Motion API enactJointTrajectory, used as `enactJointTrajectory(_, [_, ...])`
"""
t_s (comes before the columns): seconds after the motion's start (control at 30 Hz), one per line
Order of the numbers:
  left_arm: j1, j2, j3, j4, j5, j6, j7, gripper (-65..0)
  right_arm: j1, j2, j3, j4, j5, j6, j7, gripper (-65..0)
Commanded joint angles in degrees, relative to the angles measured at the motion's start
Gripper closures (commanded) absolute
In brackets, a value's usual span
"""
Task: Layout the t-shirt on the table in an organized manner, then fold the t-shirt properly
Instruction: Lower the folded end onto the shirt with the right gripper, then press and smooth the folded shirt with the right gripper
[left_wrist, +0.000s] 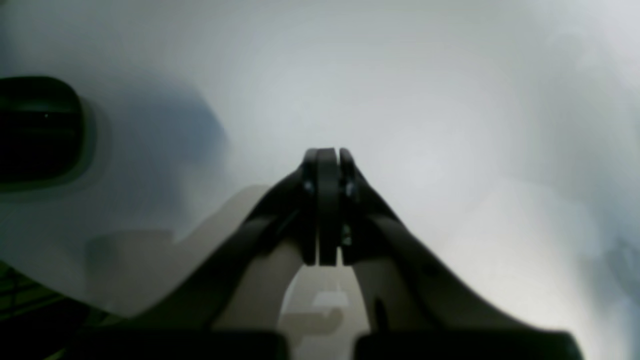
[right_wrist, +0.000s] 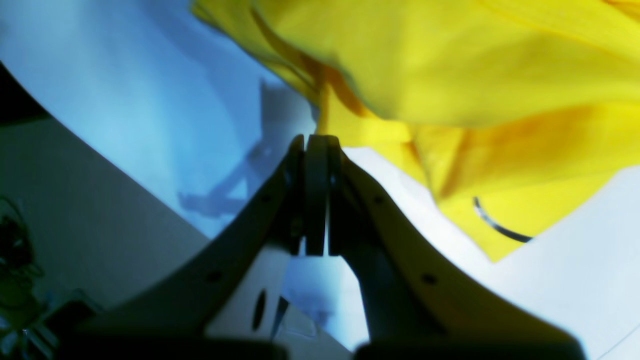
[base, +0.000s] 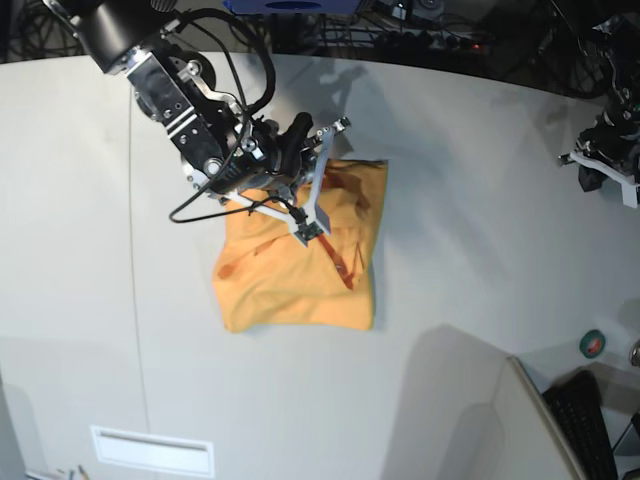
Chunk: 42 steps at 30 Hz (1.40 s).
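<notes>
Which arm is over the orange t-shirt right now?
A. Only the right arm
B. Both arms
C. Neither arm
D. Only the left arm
A. In the overhead view the right gripper hangs over the t-shirt, and its own camera shows the cloth just ahead of its shut jaws. The left gripper sees mostly bare table, far off at the table's edge.
</notes>
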Motion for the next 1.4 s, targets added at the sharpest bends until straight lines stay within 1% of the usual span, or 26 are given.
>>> enactJointTrajectory(0.0, [-0.79,-1.31,-0.24,0.78,-0.6,-0.35,-1.31,0.0,0.8,-0.73,1.58,3.57,0.62,0.22,1.39,0.0])
enactJointTrajectory(0.07, [-0.96,-1.31,-0.24,0.42,-0.6,-0.35,-1.31,0.0,1.07,-0.91,4.39,6.82,0.62,0.13,1.3,0.0])
enactJointTrajectory(0.13, [-0.79,-1.31,-0.24,0.25,-0.6,-0.35,-1.31,0.0,2.82,-1.17,5.88,6.99,0.62,0.13,0.95,0.0])
enactJointTrajectory(0.2, [-0.61,-1.31,-0.24,0.07,-0.6,-0.35,-1.31,0.0,5.11,-1.17,5.27,6.2,0.54,-0.39,0.77,0.0])
enactJointTrajectory(0.23, [-0.61,-1.31,-0.24,0.07,-0.6,-0.35,-1.31,0.0,5.73,-1.17,4.65,5.68,0.54,-1.71,0.6,0.0])
enactJointTrajectory(0.27, [-0.53,-1.31,-0.24,0.07,-0.6,-0.35,-1.31,0.0,6.69,-1.26,3.69,4.97,0.54,-4.17,0.86,-4.5])
enactJointTrajectory(0.3, [-0.53,-1.31,-0.24,0.07,-0.6,-0.35,-1.31,0.0,7.75,-1.26,2.28,4.36,0.54,-7.16,1.04,-15.8])
enactJointTrajectory(0.37, [-0.53,-1.31,-0.24,0.07,-0.6,-0.35,-1.31,0.0,9.59,-1.7,-0.62,2.42,0.54,-12.88,1.13,-33.8])
enactJointTrajectory(0.4, [-0.53,-1.31,-0.24,0.07,-0.6,-0.35,-1.31,0.0,10.56,-2.23,-2.29,1.37,0.54,-15.6,1.13,-40.2])
enactJointTrajectory(0.43, [-0.53,-1.31,-0.24,0.07,-0.6,-0.35,-1.31,0.0,11.44,-2.49,-3.7,-0.04,0.54,-17.62,1.13,-42.5])
enactJointTrajectory(0.47, [-0.53,-1.31,-0.24,0.07,-0.6,-0.35,-1.31,0.0,12.14,-2.58,-5.1,-1.36,0.54,-19.47,1.48,-42.0])
enactJointTrajectory(0.57, [-0.53,-1.31,-0.24,0.07,-0.6,-0.35,-1.31,0.0,13.9,-3.55,-8.18,-6.37,0.54,-24.31,6.05,-38.9])
enactJointTrajectory(0.63, [-0.53,-1.31,-0.24,0.07,-0.6,-0.35,-1.31,0.0,15.57,-4.16,-8.53,-11.47,0.54,-28.17,8.25,-38.6])
enactJointTrajectory(0.67, [-0.53,-1.31,-0.24,0.07,-0.6,-0.35,-1.31,0.0,16.1,-5.13,-8.62,-13.66,0.54,-29.67,8.86,-38.6])
enactJointTrajectory(0.73, [-0.53,-1.31,-0.24,0.07,-0.6,-0.35,-1.31,0.0,16.54,-5.83,-8.71,-16.3,0.54,-31.95,9.21,-38.6])
enactJointTrajectory(0.83, [-0.53,-1.31,-0.24,0.07,-0.6,-0.35,-1.31,0.0,17.24,-6.01,-10.2,-17.44,0.45,-33.98,9.39,-38.3])
enactJointTrajectory(0.93, [-0.53,-1.31,-0.24,0.07,-0.6,-0.35,-1.31,0.0,17.59,-6.1,-11.35,-17.8,-2.63,-34.94,9.3,-37.2])
enactJointTrajectory(0.97, [-0.53,-1.31,-0.24,0.07,-0.6,-0.35,-1.31,0.0,17.59,-6.18,-11.35,-17.8,-3.95,-34.85,9.3,-33.2])
enactJointTrajectory(1.0, [-0.53,-1.31,-0.24,0.07,-0.6,-0.35,-1.31,0.0,17.59,-6.18,-11.35,-17.8,-4.65,-34.85,9.21,-26.1])
enactJointTrajectory(1.07, [-0.53,-1.31,-0.24,0.07,-0.6,-0.35,-1.31,0.0,17.59,-6.18,-11.26,-17.71,-4.65,-34.68,9.3,-7.2])
enactJointTrajectory(1.1, [-0.53,-1.31,-0.24,0.07,-0.6,-0.35,-1.31,0.0,17.59,-6.27,-10.99,-17.71,-4.65,-34.06,9.39,0.0])
enactJointTrajectory(1.2, [-0.53,-1.31,-0.24,0.07,-0.6,-0.35,-1.31,0.0,17.68,-7.68,-9.85,-17.71,-4.74,-33.62,10.44,0.0])
enactJointTrajectory(1.27, [-0.53,-1.39,-0.24,0.07,-0.6,-0.35,-1.31,0.0,17.86,-7.85,-8.8,-17.71,-4.74,-33.62,10.97,0.0])
enactJointTrajectory(1.37, [-0.53,-1.39,-0.24,0.07,-0.6,-0.35,-1.31,0.0,19.18,-9.08,-8.88,-17.71,-4.74,-33.54,10.97,0.0])
